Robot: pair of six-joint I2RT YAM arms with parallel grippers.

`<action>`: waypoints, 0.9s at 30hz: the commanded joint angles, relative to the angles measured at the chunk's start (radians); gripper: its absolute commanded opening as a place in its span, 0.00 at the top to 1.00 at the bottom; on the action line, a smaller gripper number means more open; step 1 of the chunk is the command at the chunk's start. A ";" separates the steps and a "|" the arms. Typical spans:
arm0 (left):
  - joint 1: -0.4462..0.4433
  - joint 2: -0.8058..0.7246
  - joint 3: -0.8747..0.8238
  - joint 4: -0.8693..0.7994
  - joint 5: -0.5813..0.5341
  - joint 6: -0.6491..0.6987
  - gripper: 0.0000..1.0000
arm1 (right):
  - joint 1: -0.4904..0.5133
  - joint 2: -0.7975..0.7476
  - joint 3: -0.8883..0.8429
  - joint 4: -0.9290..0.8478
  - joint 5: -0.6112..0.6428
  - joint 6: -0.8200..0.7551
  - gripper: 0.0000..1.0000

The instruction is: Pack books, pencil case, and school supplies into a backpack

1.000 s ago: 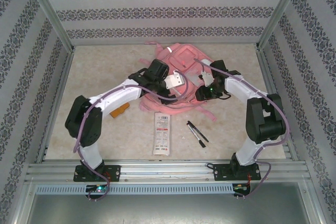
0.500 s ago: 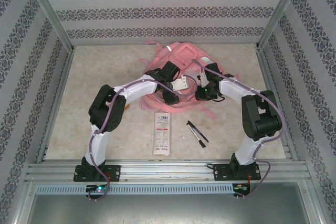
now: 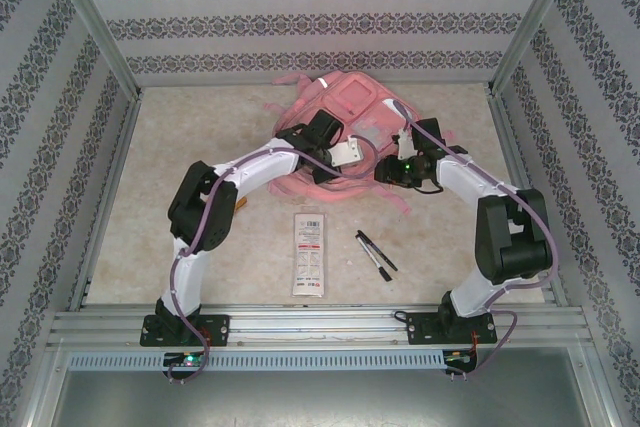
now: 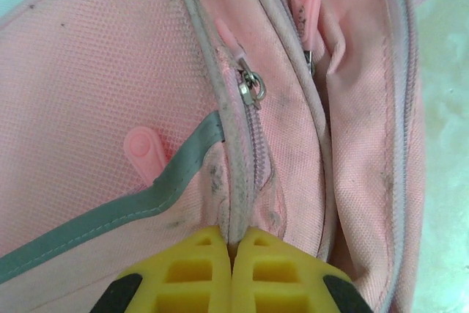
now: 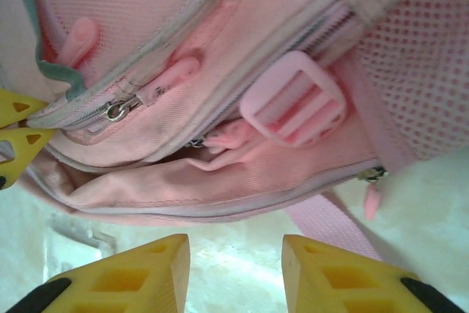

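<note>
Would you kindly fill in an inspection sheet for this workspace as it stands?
Surface: beige marbled table.
Job's things: pink backpack at the far side; white printed package and two black pens lie nearer, outside it.
Clutter: small orange item by the left arm, partly hidden.
Grippers: left gripper shut on the backpack's zipper seam; right gripper open by the backpack's edge.
Cables: purple cables run along both arms.
Surroundings: patterned walls, aluminium frame.
</note>
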State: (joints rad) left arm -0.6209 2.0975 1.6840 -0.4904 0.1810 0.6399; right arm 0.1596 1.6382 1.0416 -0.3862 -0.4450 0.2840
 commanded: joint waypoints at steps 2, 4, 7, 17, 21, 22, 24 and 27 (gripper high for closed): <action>0.016 -0.075 0.028 -0.015 0.118 -0.059 1.00 | 0.023 0.017 0.052 0.044 -0.080 -0.122 0.61; 0.025 -0.080 0.035 -0.018 0.155 -0.089 1.00 | 0.031 0.041 0.086 0.019 -0.081 -0.280 0.60; 0.036 -0.092 0.037 -0.030 0.187 -0.109 1.00 | 0.016 0.029 0.090 -0.012 -0.118 -0.622 0.60; 0.039 -0.146 0.037 -0.056 0.275 -0.139 1.00 | 0.006 -0.024 -0.020 0.084 -0.197 -1.375 0.63; 0.038 -0.161 0.036 -0.052 0.295 -0.158 1.00 | 0.011 -0.011 -0.048 0.110 -0.179 -1.417 0.66; 0.038 -0.161 0.037 -0.054 0.297 -0.160 1.00 | 0.016 -0.007 -0.056 0.121 -0.162 -1.420 0.67; 0.039 -0.162 0.044 -0.059 0.310 -0.167 1.00 | 0.029 0.004 -0.073 0.154 -0.112 -1.420 0.69; 0.038 -0.162 0.050 -0.057 0.329 -0.185 1.00 | 0.038 0.012 -0.095 0.196 -0.090 -1.397 0.72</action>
State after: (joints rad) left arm -0.5869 2.0006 1.6867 -0.5407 0.4160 0.4946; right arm 0.1818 1.6279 0.9779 -0.2409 -0.5629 -1.0695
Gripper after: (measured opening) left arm 0.041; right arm 0.293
